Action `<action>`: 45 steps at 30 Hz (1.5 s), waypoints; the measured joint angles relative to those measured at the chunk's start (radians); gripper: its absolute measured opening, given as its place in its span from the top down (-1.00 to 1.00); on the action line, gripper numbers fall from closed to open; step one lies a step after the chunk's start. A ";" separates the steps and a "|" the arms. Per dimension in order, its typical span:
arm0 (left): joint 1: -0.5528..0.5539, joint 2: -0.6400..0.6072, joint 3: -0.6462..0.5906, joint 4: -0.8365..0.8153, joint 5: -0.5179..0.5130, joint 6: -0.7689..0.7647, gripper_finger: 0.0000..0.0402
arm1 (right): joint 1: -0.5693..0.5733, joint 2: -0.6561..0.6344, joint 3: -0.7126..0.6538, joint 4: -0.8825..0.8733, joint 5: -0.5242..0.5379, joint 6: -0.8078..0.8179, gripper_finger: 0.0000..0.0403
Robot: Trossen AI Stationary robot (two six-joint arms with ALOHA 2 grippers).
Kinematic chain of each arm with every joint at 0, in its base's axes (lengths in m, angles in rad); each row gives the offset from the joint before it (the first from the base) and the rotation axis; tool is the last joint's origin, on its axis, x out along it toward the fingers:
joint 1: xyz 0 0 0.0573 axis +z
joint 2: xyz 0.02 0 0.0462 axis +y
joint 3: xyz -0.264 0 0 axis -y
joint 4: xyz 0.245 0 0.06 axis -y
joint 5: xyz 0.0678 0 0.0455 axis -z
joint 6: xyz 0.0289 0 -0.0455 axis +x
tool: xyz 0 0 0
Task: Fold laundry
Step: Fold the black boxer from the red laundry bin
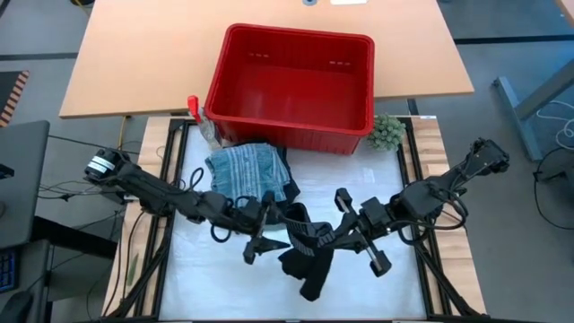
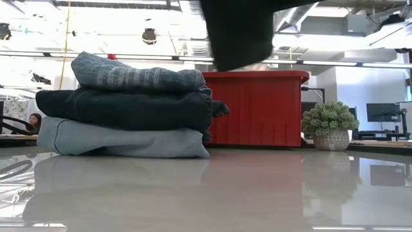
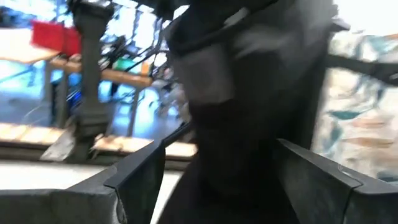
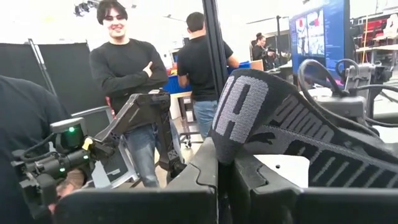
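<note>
Overhead, the counter (image 1: 215,274) carries a red basket (image 1: 291,85) at twelve o'clock, with a folded stack (image 1: 247,170) of striped, navy and light blue garments just in front of it at eleven. A black garment (image 1: 309,247) hangs near the centre, lifted clear of the counter between both arms. The left end effector (image 1: 260,235) reaches for it with open jaws from nine o'clock; the right end effector (image 1: 354,235) grips its waistband (image 4: 261,118) from three. A green potted plant (image 1: 387,132) sits at one o'clock.
</note>
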 joint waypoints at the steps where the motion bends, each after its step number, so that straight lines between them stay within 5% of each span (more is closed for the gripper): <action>1: 0.003 0.000 0.006 -0.026 -0.015 -0.001 -0.43 | -0.002 0.000 0.000 0.002 0.000 -0.001 0.83; 11: 0.015 0.000 0.009 0.060 0.111 -0.002 -0.43 | -0.008 0.000 0.000 0.002 -0.001 -0.019 0.83; 16: 0.021 0.031 0.059 0.069 0.115 0.000 -0.43 | -0.031 0.000 0.000 0.002 0.000 -0.019 0.83; 23: 0.029 0.079 0.152 0.078 0.248 0.024 -0.37 | -0.049 0.000 0.000 -0.019 0.000 -0.003 0.83; 29: 0.071 0.038 0.151 -0.009 0.270 -0.029 -0.01 | -0.026 0.000 0.000 -0.086 0.001 0.059 0.83; 37: 0.106 0.036 0.150 -0.033 0.409 -0.134 0.88 | 0.002 -0.001 0.000 -0.175 0.031 0.094 0.83; 45: 0.089 0.036 0.150 -0.037 0.424 -0.167 0.99 | 0.000 -0.003 0.000 -0.280 0.031 0.155 0.70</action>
